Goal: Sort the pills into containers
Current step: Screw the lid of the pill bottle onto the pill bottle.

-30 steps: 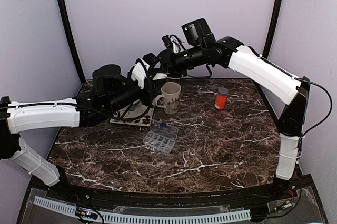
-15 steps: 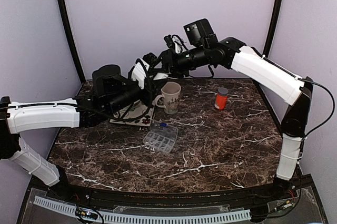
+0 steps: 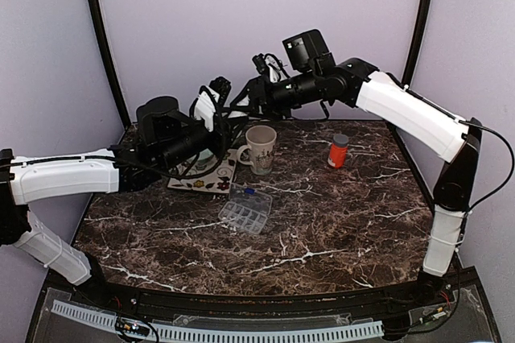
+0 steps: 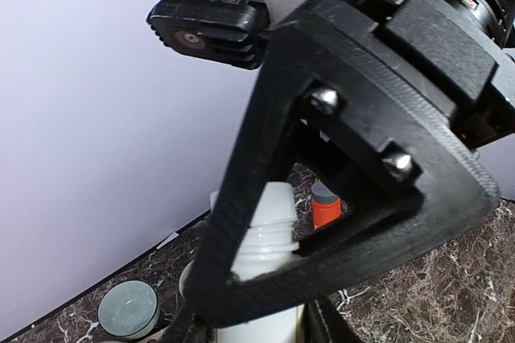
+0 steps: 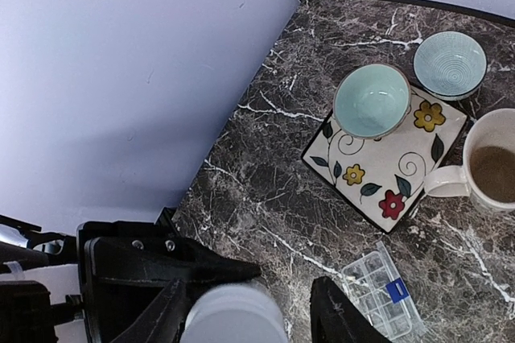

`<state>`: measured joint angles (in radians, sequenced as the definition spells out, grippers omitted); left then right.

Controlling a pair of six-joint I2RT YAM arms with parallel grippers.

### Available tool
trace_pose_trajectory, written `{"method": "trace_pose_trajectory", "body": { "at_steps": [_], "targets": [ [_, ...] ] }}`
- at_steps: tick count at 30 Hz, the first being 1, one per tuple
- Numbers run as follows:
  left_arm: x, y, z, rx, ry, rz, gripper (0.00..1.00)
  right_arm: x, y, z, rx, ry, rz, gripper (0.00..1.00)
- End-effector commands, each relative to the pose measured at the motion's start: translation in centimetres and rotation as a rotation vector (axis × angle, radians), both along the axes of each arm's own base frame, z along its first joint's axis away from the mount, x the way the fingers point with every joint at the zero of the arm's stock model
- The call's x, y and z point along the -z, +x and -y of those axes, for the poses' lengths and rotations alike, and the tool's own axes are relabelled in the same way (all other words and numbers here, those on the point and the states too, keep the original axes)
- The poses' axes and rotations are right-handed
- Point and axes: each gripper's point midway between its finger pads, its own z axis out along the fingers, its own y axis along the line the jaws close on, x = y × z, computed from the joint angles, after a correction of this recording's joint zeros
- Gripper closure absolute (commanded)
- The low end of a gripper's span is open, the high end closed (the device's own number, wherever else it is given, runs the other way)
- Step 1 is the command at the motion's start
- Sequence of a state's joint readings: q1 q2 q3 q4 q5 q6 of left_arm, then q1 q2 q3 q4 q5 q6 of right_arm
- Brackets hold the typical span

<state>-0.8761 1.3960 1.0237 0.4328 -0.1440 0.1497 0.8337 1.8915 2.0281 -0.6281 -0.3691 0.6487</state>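
— Where is the bottle, reckoned from the mug (image 3: pixel 261 148)?

— Up in the air, above the mug and to its left; the left gripper (image 3: pixel 211 111) comes in from the mug's left and is clamped on the body of the white bottle (image 4: pixel 261 234), whose threaded neck rises out of it.

— And its long axis?

— Roughly upright, I judge; the right wrist view looks down at a slant on its round white top, with the table far below.

— So the right arm has the top?

— The right gripper (image 3: pixel 240 105) reaches in from the mug's right and sits over that top end, a finger on either side; one finger looks to be touching, the other shows a sliver of gap, so I cannot tell whether it is clamped; nor can I tell whether a cap is on.

— What does the coming move turn on?

— The right jaws staying in line with the neck; the pill organiser (image 3: pixel 245 210) lies on the table in front of the mug, the orange bottle (image 3: pixel 339 150) to the mug's right.
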Motion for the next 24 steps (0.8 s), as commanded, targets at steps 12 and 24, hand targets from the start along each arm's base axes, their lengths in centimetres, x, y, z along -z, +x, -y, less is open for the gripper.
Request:
{"method": "trace_pose_trajectory", "body": {
  "at_steps": [12, 24],
  "targets": [
    [-1.5, 0.8, -2.0, -0.040, -0.064, 0.004, 0.98, -1.9, -1.3, 0.9, -0.027, 0.025, 0.036, 0.46],
    [-0.5, 1.5, -2.5, -0.009, -0.081, -0.067, 0.98, -2.6, -1.5, 2.2, -0.033, 0.003, 0.075, 0.45]
  ]
}}
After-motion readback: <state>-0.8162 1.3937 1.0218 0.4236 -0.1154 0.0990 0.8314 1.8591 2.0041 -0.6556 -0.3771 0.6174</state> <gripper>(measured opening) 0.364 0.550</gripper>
